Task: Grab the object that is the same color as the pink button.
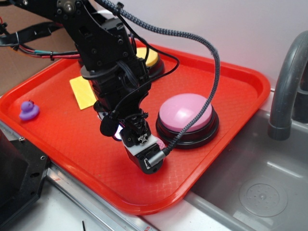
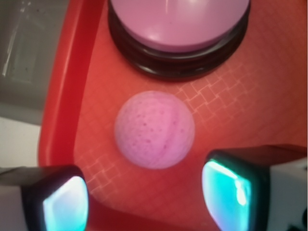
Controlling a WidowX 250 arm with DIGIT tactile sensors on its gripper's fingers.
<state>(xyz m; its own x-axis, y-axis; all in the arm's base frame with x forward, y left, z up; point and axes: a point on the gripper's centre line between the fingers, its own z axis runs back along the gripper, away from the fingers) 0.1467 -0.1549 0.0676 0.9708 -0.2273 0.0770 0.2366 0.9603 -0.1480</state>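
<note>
Fingers (image 2: 65, 204) of the gripper (image 2: 144, 197) stand wide apart, low in the frame, just below the pink ball (image 2: 154, 129). Next: drop around it, then squeeze.

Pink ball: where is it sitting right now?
In the wrist view the pink ball lies on the red tray, just short of the pink button and ahead of the open gripper, apart from both.

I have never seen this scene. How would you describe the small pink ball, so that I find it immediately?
Start at the red tray and find the large pink button on its black base. The small pink ball lies on the tray just beside that button, between the gripper and the button, with the fingers open on either side. It is round and dimpled, much smaller than the smooth button, unlike the purple duck far across the tray.
</note>
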